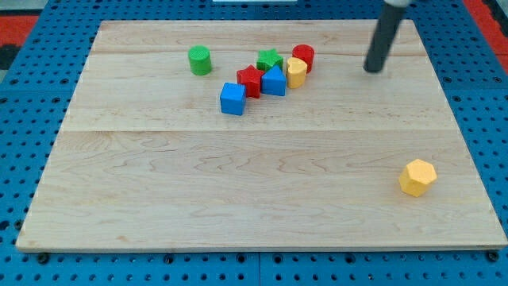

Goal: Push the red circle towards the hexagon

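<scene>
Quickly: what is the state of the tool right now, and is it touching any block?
My tip: no jaws to open or close, holding nothing, touching no block; it stands at the view's right of the red circle, apart from it.

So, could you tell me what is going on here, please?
My tip rests on the board, to the right of the red circle and not touching it. That circle sits in a cluster near the view's top. The yellow hexagon lies alone at lower right, so the push has not begun.
</scene>
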Available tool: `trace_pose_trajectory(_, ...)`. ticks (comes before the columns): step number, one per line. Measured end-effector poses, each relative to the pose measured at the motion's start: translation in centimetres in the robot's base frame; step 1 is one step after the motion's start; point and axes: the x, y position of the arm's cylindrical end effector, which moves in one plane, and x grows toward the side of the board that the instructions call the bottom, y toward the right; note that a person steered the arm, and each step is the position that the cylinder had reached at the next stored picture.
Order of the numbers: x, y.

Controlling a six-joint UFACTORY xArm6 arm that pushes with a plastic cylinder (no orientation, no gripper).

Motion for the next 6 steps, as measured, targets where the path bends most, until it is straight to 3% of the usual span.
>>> trace_pose_trajectory(1, -3.6, -8.9)
trace_pose_trajectory(2, 3.4, -10.8)
trace_pose_trajectory(3, 9.9, -9.4)
trace_pose_trajectory(4, 5.8, -9.9)
trace_pose_trajectory(5, 5.3, -6.7)
trace_pose_trajectory(6, 13.4, -4.7)
